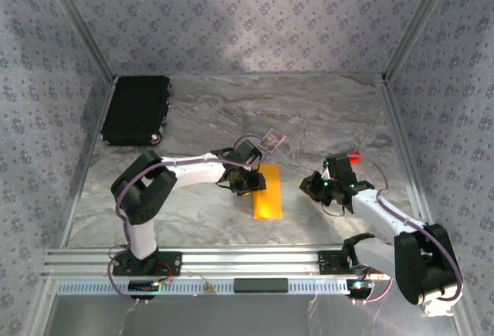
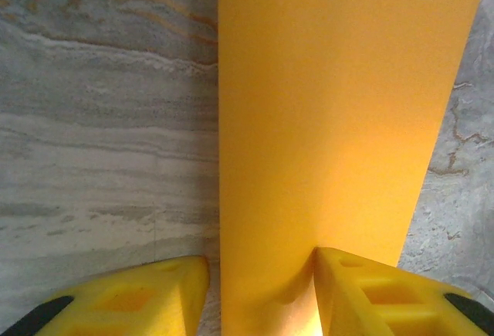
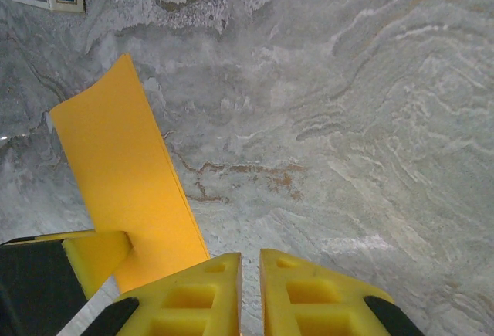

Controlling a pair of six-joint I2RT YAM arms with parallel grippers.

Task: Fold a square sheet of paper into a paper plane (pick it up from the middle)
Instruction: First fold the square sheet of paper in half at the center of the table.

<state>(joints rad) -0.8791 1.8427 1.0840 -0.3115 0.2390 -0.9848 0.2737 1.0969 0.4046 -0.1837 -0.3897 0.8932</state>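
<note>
Bench [image 1: 324, 112]: grey marbled surface; it carries everything listed below.
Black case [image 1: 137, 110]: far-left corner, well apart from my work area; no obstruction.
Sheet of paper [image 1: 268, 193]: orange-yellow, lying as a narrow strip at bench centre. Its long axis runs from the near edge toward the far wall, slightly tilted. I cannot tell whether its far end lies fully flat.
Key relation: the strip lies directly under my left tool and to the left of my right tool. My left arm is the nearer by far.
Left tool [image 1: 248, 183]: jaws part-way apart, astride the strip's left long edge. One finger [image 2: 378, 293] sits on the paper, the other finger [image 2: 131, 301] over bare bench just beside that edge. I judge this a press, not a pinch.
Right tool [image 3: 250, 270]: jaws almost together, nothing between them, hovering over bare bench apart from the strip.
Patterned card [image 1: 271, 140]: purple-and-white, just beyond the strip's far end, beside my left wrist. It is the nearest item to avoid.
Red block [image 1: 355, 157]: beyond my right wrist, clear of the strip.
</note>
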